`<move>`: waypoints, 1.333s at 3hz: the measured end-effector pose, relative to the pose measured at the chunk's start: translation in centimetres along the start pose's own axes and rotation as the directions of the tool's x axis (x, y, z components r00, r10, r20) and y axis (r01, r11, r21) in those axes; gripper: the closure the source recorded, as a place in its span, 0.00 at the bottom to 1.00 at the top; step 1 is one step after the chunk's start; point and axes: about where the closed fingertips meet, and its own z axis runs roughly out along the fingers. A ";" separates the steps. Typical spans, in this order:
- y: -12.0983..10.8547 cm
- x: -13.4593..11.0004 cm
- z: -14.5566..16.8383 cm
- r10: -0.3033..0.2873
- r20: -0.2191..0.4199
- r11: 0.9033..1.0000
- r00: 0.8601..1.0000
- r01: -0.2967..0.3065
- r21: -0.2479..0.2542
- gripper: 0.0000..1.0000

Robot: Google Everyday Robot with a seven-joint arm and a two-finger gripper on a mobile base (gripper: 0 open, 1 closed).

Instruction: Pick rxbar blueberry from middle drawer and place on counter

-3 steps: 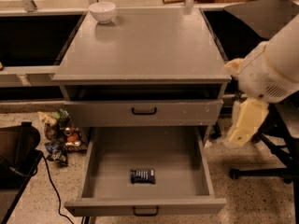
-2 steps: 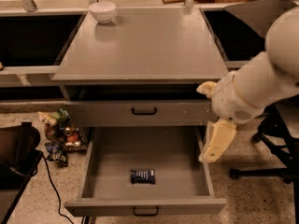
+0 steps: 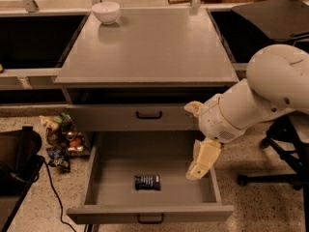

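Note:
The rxbar blueberry (image 3: 147, 182) lies flat on the floor of the open middle drawer (image 3: 111, 175), a little front of centre. The gripper (image 3: 203, 158) hangs from the white arm over the drawer's right side, above and to the right of the bar, apart from it. The counter (image 3: 149, 47) is the grey top of the cabinet above the drawers.
A white bowl (image 3: 106, 11) stands on the counter's back left corner. Snack bags (image 3: 63, 139) lie on the floor left of the drawer. A dark bag (image 3: 17, 158) sits at far left. A chair base (image 3: 280, 168) stands at the right.
The arm has swung left and down, from beside the cabinet's right edge to over the open drawer's right side. The bar has not moved.

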 end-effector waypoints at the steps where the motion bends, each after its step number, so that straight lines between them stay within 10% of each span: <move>1: 0.4 2.2 3.6 0.012 0.041 0.999 0.999 -0.010 -0.045 0.00; 4: 0.6 11.1 18.6 0.037 0.157 0.995 0.987 -0.022 -0.096 0.00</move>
